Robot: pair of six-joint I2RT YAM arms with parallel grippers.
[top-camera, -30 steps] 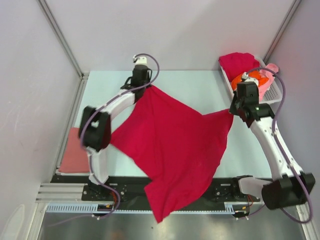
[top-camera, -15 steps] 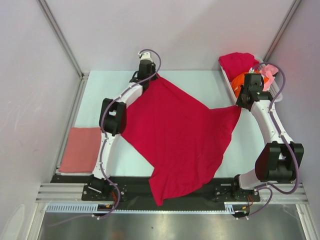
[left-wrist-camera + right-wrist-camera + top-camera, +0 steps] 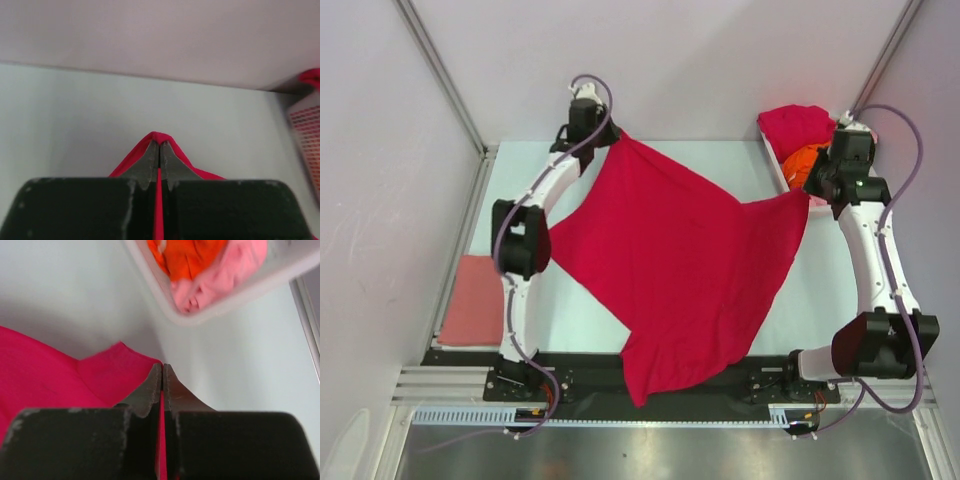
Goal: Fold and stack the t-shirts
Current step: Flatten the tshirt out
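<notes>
I'm holding the red t-shirt (image 3: 670, 260) stretched between both arms over the desk (image 3: 575, 325), with its near end drooping off the front edge. The left end effector (image 3: 159, 145) is pinched tight on the far corner, and the right end effector (image 3: 162, 367) is clamped on the corner beside the basket (image 3: 159, 290). It's light, floppy cloth, so I'd say grab corners and hems, since mid-panel grabs probably just bunch up.

Pale table (image 3: 720, 165), plain white walls (image 3: 700, 60), metal rail (image 3: 440, 385)
</notes>
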